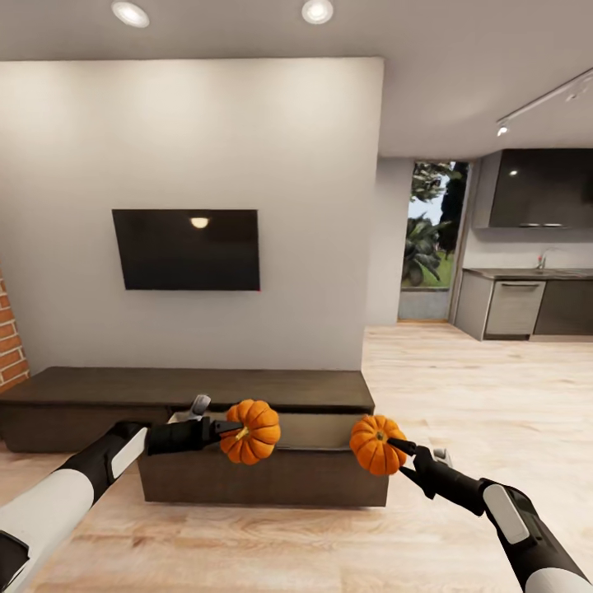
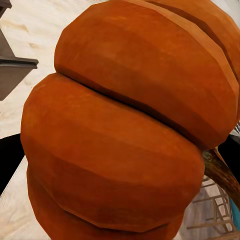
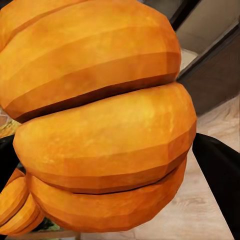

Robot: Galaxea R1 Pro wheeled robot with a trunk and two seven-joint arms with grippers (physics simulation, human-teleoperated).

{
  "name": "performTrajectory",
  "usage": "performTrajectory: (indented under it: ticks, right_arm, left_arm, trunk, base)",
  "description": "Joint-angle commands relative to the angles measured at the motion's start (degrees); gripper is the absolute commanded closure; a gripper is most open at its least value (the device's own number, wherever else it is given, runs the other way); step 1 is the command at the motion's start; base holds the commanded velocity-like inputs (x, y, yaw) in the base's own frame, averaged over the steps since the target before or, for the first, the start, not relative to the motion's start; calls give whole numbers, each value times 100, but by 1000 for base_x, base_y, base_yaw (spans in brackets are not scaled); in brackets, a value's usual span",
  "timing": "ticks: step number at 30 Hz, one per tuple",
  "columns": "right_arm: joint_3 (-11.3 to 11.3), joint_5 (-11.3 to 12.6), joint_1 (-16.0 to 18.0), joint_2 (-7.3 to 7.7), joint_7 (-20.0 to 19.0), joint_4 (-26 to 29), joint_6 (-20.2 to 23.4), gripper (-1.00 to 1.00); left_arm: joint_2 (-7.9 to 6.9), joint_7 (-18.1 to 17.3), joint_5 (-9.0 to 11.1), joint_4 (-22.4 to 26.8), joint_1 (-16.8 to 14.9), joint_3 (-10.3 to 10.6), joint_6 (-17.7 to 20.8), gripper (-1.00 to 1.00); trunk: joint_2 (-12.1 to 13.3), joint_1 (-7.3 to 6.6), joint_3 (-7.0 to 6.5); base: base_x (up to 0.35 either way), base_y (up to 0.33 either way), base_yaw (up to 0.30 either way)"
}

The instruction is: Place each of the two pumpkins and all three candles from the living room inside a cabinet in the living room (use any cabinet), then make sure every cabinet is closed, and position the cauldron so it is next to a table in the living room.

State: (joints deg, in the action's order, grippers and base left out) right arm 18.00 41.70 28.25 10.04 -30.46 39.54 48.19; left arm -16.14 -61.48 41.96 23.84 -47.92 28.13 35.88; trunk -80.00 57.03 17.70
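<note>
Left gripper clamped on 1 pumpkin, right gripper clamped on another pumpkin, both held in front of the cabinet, its drawer pulled out

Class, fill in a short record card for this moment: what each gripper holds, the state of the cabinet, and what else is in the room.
left gripper: shut on left pumpkin
right gripper: shut on right pumpkin
pumpkin height: both held in the air in front of the cabinet
cabinet: long, low, dark brown, against the wall; one pull-out front drawn out toward the robot
television: on the wall above the cabinet, screen dark
kitchen units: far right, beyond the wood floor
</note>
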Motion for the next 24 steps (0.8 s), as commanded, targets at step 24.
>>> performTrajectory:
  ticks: [24]
  right_arm:
    - [-12,17,62,-171,345,9,39,100]
  left_arm:
    - [3,567,100,-21,-17,-12,125,100]
  trunk:
    - [-4,3,7]
  base:
    - [159,-74,0]
